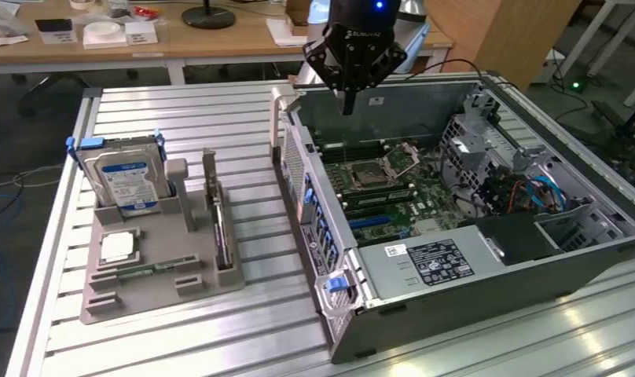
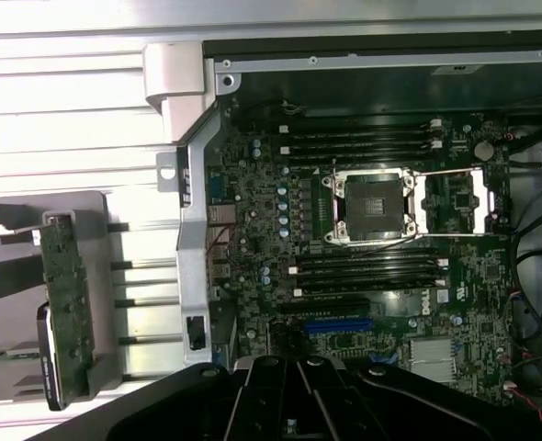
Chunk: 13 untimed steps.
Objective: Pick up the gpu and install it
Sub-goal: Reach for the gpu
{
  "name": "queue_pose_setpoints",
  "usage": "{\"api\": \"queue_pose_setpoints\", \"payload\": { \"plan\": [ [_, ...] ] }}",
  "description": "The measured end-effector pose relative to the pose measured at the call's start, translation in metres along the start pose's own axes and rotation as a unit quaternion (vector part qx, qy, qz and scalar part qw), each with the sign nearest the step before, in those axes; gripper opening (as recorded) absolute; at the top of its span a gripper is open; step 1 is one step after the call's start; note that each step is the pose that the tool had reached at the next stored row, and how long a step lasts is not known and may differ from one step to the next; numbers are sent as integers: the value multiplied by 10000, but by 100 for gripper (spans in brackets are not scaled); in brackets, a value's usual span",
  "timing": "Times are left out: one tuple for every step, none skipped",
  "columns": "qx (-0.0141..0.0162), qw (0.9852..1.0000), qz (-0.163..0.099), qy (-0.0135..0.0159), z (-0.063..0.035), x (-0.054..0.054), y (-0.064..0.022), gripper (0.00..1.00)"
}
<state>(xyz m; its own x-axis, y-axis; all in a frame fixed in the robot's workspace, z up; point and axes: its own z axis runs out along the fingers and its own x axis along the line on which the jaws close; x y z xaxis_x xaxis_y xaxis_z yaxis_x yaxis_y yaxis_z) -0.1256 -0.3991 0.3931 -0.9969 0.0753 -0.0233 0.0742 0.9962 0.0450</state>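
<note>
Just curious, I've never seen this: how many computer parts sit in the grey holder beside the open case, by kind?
Hard drive: 1
gpu: 1
Processor chip: 1
Memory stick: 1
Total: 4

Open computer case (image 1: 454, 310) on table (image 1: 192, 118), exterior view's right. Holder tray (image 1: 150, 294) beside it, exterior view's left. Hard drive (image 1: 126, 182) upright at tray's back. gpu (image 1: 221, 224) on edge in tray, side nearest case. Gripper (image 1: 348, 106) above case, over motherboard (image 1: 401, 188).
</note>
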Motion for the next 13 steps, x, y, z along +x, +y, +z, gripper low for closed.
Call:
{"api": "queue_pose_setpoints", "payload": {
  "plan": [
    [0,10000,0,0,0,10,-1,11],
    [0,10000,0,0,0,20,-3,11],
    [0,10000,0,0,-1,31,-4,11],
    [0,10000,0,0,-1,41,-5,11],
    [0,10000,0,0,-1,54,-6,11],
    [0,10000,0,0,-2,65,-8,11],
    [0,10000,0,0,-2,77,-9,11],
    [0,10000,0,0,-2,89,-10,11],
    [0,10000,0,0,-2,102,-12,11],
    [0,10000,0,0,-3,115,-13,11],
    [0,10000,0,0,-3,129,-15,11],
    [0,10000,0,0,-4,141,-16,11],
    [0,10000,0,0,-4,153,-17,11]
  ]
}}
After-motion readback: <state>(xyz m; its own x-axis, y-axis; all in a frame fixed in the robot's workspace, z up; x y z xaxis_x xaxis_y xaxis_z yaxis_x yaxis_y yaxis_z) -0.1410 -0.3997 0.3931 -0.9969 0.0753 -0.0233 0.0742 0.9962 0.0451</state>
